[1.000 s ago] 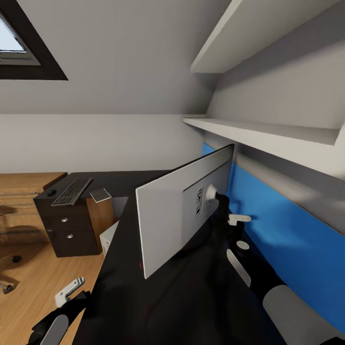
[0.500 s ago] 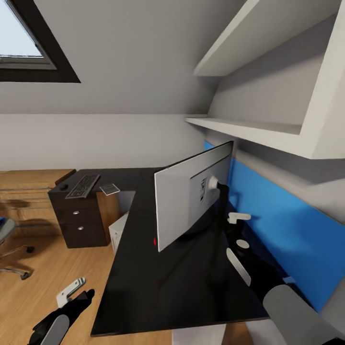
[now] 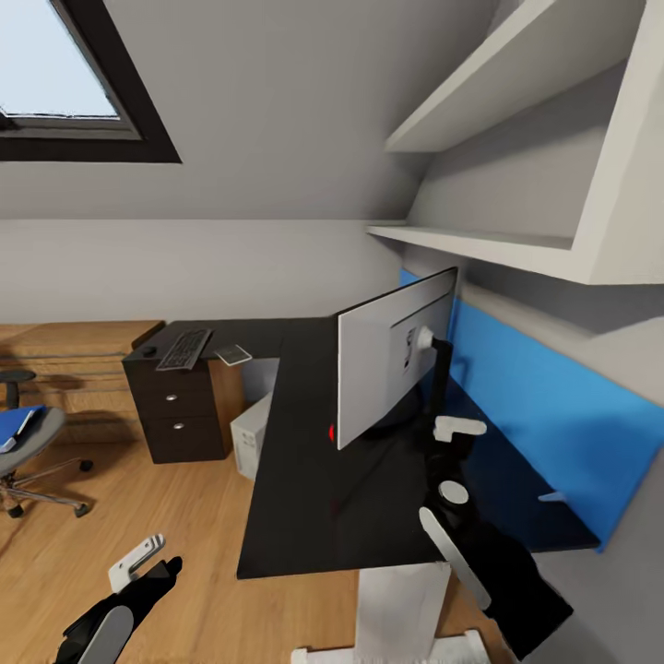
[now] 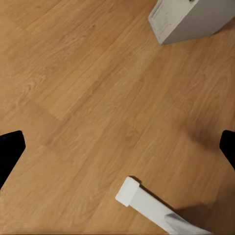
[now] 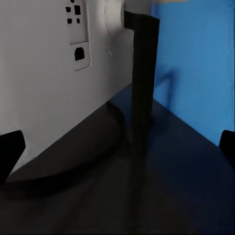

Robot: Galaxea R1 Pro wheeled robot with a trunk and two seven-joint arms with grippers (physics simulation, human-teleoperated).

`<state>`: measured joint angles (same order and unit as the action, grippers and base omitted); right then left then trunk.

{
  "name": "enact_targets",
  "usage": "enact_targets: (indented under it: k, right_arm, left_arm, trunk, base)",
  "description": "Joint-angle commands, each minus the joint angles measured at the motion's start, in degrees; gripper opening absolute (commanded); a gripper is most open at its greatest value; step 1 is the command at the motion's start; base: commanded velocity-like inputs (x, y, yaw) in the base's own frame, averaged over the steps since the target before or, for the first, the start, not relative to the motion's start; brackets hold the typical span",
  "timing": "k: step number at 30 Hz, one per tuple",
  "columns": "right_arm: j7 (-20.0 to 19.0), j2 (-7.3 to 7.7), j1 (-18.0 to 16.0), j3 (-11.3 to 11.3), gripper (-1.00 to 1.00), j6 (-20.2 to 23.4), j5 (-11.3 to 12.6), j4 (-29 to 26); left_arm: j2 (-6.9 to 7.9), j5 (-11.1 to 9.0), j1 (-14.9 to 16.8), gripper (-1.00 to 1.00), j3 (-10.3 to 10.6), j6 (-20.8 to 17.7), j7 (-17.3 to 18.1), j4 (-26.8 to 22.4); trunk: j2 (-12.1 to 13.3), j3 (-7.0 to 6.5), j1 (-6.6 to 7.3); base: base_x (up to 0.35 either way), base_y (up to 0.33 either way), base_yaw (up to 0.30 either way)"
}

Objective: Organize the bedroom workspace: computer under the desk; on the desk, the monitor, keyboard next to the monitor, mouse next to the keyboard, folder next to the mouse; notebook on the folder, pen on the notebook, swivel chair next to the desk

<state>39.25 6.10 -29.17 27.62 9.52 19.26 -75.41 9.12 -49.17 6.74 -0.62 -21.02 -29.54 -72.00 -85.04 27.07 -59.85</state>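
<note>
The monitor point(image 3: 395, 355) stands on the desk point(image 3: 304, 461); both arms' fingers spread wide, holding nothing.

Soft, even daylight fills the head view, the brightest patch being the skylight point(image 3: 65, 78) at upper left. The glossy desk point(image 3: 304, 480) carries faint reflections and a small red glint. Shelf undersides at upper right lie in grey shade. Straight edges bow near the frame borders. Both wrist views look soft and slightly blurred, the right one dim.
</note>
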Motion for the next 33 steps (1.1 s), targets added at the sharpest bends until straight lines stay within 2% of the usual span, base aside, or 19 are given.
enact_targets:
  k: [1, 2, 3, 4, 6, 9, 13, 17, 20, 24, 33]
  right_arm:
    - [2.95, 0.06, 0.01, 2.42, 1.0, 0.46, -0.38, -0.39]
    - [5.39, 0.06, 0.07, 4.47, 1.0, 0.49, -0.82, -0.58]
    - [6.55, 0.06, 0.09, 5.45, 1.0, 0.48, -1.03, -0.66]
    - [9.68, 0.01, 0.12, 8.27, 1.0, 0.2, -1.59, -0.93]
    - [13.13, -0.06, 0.17, 11.67, 1.0, -0.46, -2.65, -1.14]
    - [16.42, -0.11, 0.17, 14.31, 1.0, -0.97, -4.08, -1.27]
    - [17.57, -0.05, 0.17, 15.09, 1.0, -1.76, -4.61, -1.31]
    - [17.72, -0.04, 0.17, 15.17, 1.0, -1.91, -4.7, -1.32]
    - [17.76, -0.03, 0.17, 15.21, 1.0, -1.94, -4.74, -1.32]
    - [17.74, -0.03, 0.17, 15.26, 1.0, -1.95, -4.76, -1.32]
    - [17.7, -0.05, 0.18, 15.18, 1.0, -1.96, -4.76, -1.18]
  left_arm:
    - [0.02, -0.46, 0.03, 1.0, 0.03, -0.16, -0.34, -0.08]
    - [0.02, -0.47, 0.03, 1.0, 0.04, -0.16, -0.34, -0.06]
    - [0.02, -0.47, 0.03, 1.0, 0.05, -0.16, -0.34, -0.06]
    - [0.0, -0.48, 0.03, 1.0, 0.07, -0.16, -0.34, -0.04]
    - [0.0, -0.43, 0.03, 1.0, 0.29, -0.16, -0.34, -0.06]
    - [0.01, -0.34, 0.03, 1.0, 1.52, -0.16, -0.34, -0.04]
    - [0.02, -0.17, 0.03, 1.0, 2.17, -0.16, -0.34, -0.03]
    - [-0.05, 1.66, 0.03, 1.0, 2.2, -0.16, -0.34, 0.01]
    - [-0.06, 2.16, 0.03, 1.0, 2.2, -0.16, -0.34, 0.01]
    - [-0.07, 2.3, 0.03, 1.0, 2.2, -0.16, -0.34, 0.01]
    - [-0.07, 2.34, 0.03, 1.0, 2.2, -0.16, -0.34, 0.02]
  trunk:
    - [-0.04, 0.07, 0.02]
    - [-0.04, 0.07, 0.02]
    - [-0.04, 0.07, 0.02]
    - [-0.04, 0.07, 0.02]
    - [-0.04, 0.07, 0.02]
    - [-0.04, 0.07, 0.02]
    - [-0.04, 0.07, 0.02]
    - [-0.04, 0.07, 0.02]
    - [-0.04, 0.07, 0.02]
    - [-0.04, 0.07, 0.02]
    - [-0.04, 0.07, 0.02]
  base:
    - [-0.233, 0.257, 0.0]
    - [-0.216, 0.267, 0.0]
    - [-0.199, 0.275, 0.0]
    - [-0.114, 0.298, 0.0]
    - [-0.06, 0.313, 0.0]
    - [-0.002, 0.324, 0.0]
    - [0.177, 0.279, 0.0]
    - [0.275, 0.216, 0.0]
    - [0.296, 0.188, 0.0]
    - [0.255, 0.2, 0.0]
    - [0.042, 0.196, 0.0]
